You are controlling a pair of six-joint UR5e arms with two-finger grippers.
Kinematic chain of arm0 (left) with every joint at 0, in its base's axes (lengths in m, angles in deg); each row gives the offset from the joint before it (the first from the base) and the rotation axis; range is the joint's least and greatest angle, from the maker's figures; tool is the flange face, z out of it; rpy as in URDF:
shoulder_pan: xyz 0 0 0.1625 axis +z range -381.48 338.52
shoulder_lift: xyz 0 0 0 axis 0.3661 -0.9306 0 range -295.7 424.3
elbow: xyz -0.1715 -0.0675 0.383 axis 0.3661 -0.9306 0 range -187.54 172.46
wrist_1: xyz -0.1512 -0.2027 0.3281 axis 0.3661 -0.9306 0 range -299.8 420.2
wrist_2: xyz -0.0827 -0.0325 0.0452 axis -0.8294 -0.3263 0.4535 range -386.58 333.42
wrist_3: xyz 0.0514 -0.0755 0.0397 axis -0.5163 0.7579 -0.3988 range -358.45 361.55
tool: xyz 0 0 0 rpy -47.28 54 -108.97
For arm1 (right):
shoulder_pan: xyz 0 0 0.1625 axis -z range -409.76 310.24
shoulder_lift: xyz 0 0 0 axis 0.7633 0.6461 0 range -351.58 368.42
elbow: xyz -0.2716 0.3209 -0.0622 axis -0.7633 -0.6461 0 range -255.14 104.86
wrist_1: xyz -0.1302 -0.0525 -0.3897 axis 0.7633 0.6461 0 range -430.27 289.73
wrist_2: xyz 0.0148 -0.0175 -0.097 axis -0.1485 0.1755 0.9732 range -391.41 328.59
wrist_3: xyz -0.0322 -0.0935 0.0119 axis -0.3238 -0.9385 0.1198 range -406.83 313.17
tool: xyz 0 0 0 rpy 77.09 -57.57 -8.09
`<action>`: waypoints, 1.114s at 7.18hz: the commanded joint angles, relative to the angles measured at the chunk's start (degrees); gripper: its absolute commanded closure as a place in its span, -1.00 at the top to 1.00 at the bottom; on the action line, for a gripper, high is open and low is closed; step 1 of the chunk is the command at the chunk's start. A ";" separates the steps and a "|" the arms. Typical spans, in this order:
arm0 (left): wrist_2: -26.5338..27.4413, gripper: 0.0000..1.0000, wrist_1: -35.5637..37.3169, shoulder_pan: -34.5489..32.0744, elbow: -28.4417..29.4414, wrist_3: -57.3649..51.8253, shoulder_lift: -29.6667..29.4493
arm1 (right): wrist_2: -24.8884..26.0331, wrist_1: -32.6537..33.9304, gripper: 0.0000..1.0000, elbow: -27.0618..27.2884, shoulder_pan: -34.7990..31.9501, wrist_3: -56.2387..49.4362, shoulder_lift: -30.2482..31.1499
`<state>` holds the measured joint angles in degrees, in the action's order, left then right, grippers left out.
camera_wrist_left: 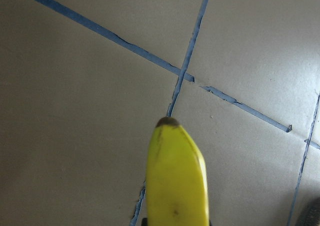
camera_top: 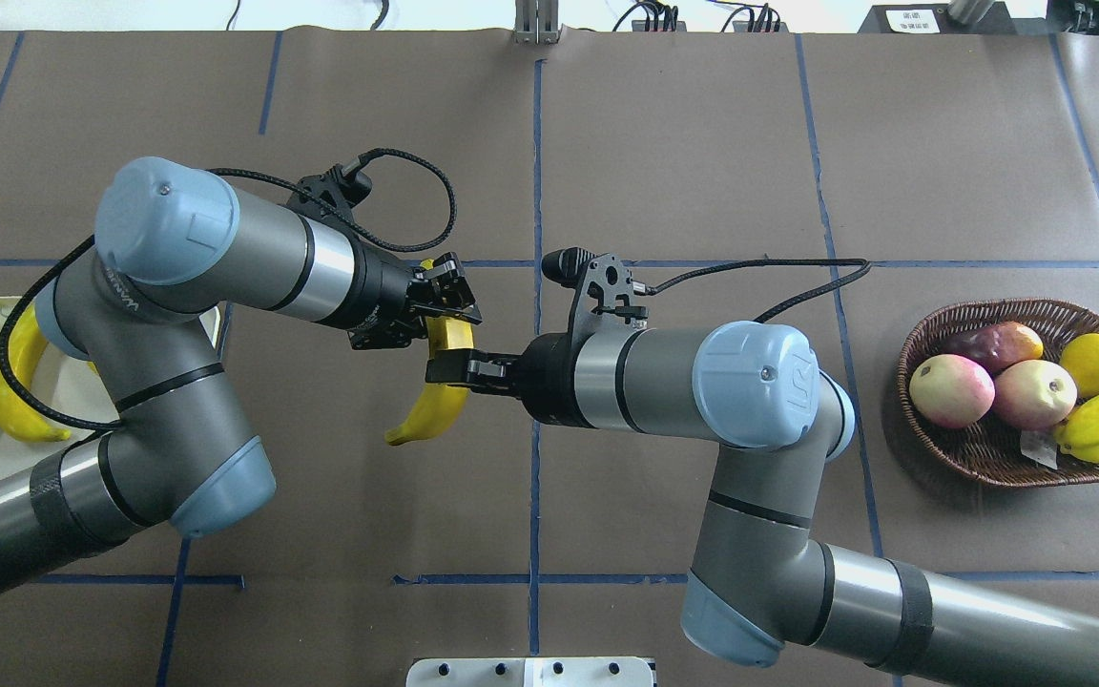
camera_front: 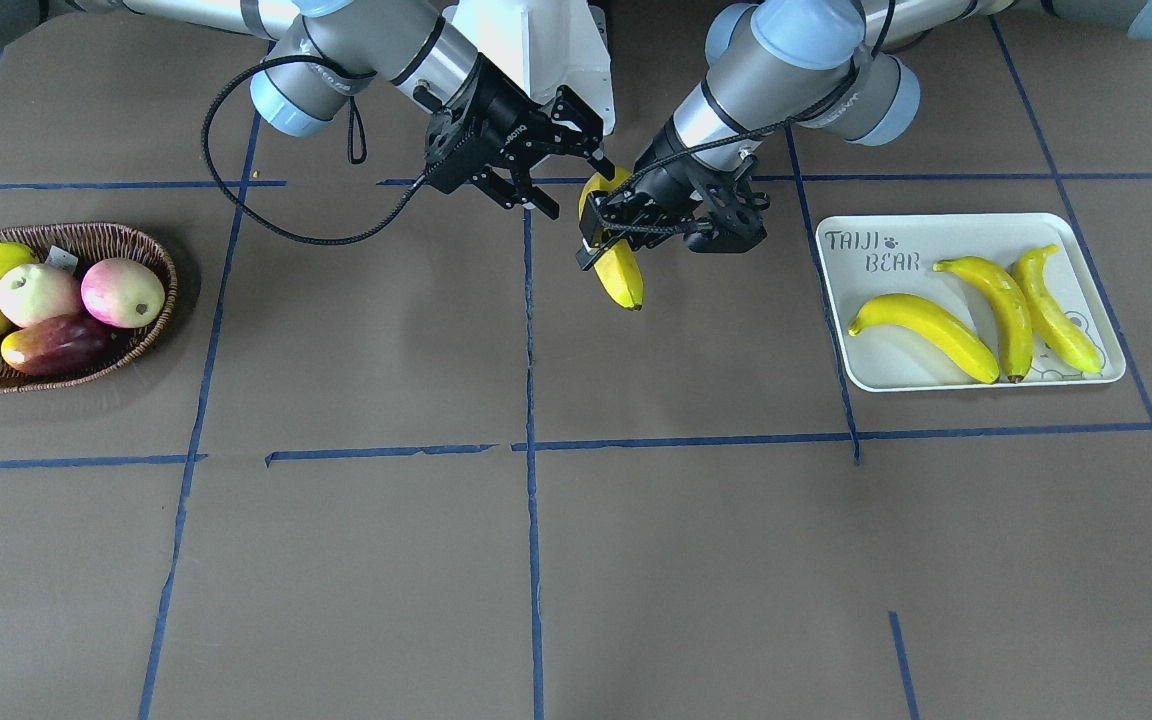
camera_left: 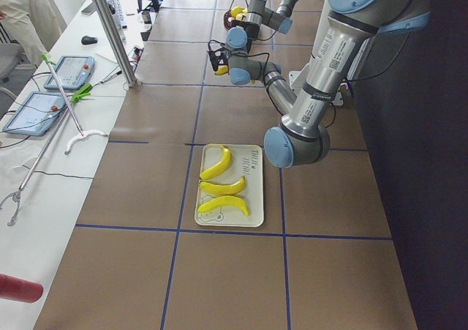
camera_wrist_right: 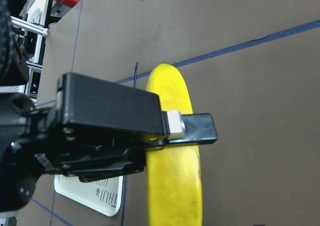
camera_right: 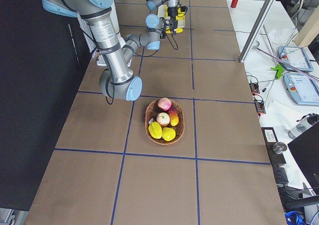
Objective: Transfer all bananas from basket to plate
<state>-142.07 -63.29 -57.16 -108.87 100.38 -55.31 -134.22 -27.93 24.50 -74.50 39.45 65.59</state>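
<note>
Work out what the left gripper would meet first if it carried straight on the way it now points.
Probably the brown table, near a blue tape crossing. The left gripper is shut on a banana that sticks out ahead, so its tip would likely touch first.

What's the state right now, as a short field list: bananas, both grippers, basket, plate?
plate: holds three bananas
fourth banana: in the air over mid-table
left gripper: shut on fourth banana
right gripper: looks open, close to that banana
basket: no banana seen; five other fruits
left to do: fourth banana onto plate
</note>
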 commanded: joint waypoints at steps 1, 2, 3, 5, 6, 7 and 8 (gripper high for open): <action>0.09 -1.00 0.17 -0.61 0.00 -0.83 0.70 | -10.68 3.96 1.00 0.82 -5.81 -0.05 0.92; 0.44 -1.00 0.26 -1.23 0.00 -2.05 2.35 | -14.92 8.42 1.00 2.30 -9.15 -0.75 3.19; 0.35 -1.00 0.61 -2.19 0.00 -5.63 4.29 | -18.61 12.21 1.00 2.49 -12.23 -2.24 4.17; -0.17 -1.00 0.79 -5.17 0.00 -14.14 10.16 | -20.58 20.56 1.00 2.84 -14.62 -10.91 5.06; -0.26 -1.00 0.88 -6.67 0.00 -20.46 13.50 | -20.58 23.73 1.00 3.46 -15.33 -14.78 6.62; -0.44 -1.00 0.79 -8.51 0.26 -27.31 16.75 | -20.58 25.33 1.00 5.29 -15.94 -18.65 9.51; -3.22 -1.00 0.88 -9.92 0.87 -37.21 18.70 | -20.58 26.13 1.00 6.96 -16.47 -22.43 12.93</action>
<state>-143.18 -62.46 -65.26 -108.53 73.41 -39.53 -154.76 -3.42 29.59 -90.27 21.58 74.94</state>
